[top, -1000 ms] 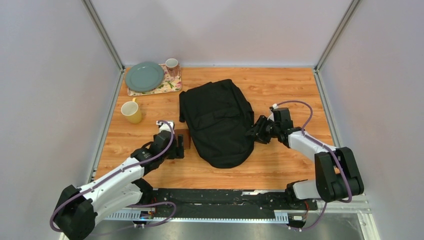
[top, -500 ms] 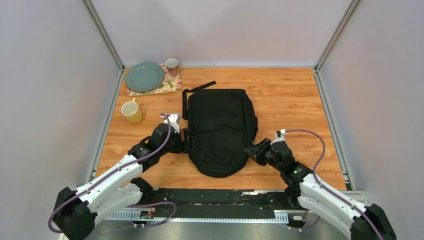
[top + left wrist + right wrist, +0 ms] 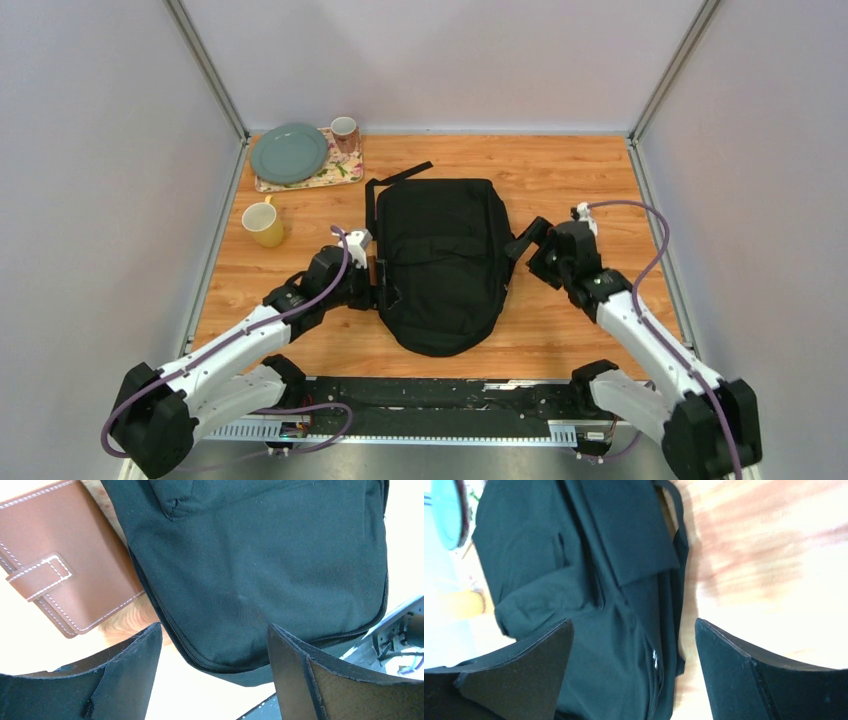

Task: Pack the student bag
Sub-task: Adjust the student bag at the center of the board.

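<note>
Right arm swung from the bag's 5 o'clock corner up to its 3 o'clock edge; bag itself unmoved. Left gripper at the bag's 9 o'clock, jaws spread, empty — brown wallet just beside it, stiff leather, pale stitching, strap tab. Student bag flat at centre of table: soft matte black fabric, rounded near end, zip seemingly closed. Right gripper jaws spread, holding nothing. Packing looks barely begun — wallet still outside.

Lab test cell: grey panel walls enclosing wooden table.
</note>
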